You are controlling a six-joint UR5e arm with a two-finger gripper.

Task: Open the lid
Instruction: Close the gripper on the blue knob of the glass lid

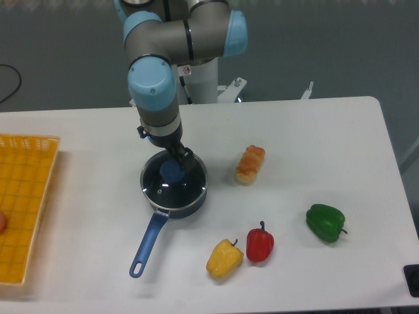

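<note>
Camera view: round transparent glass lid (175,185) with blue centre knob sits closed on dark blue saucepan (157,222), mid-counter (314,144). Black pincer (178,159) hangs directly over the knob, presumably lined up to grip it; jaw opening cannot be told. Bread roll (250,164) lies right of the saucepan.

Even overhead light; soft, slightly blurry

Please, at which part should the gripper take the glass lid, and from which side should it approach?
Probably the blue knob at the centre of the lid, approached from straight above. The lid lies flat on the saucepan, its thin rim flush with the pot edge, so the raised knob is the only part the fingers could close around. The gripper is already over it.
</note>
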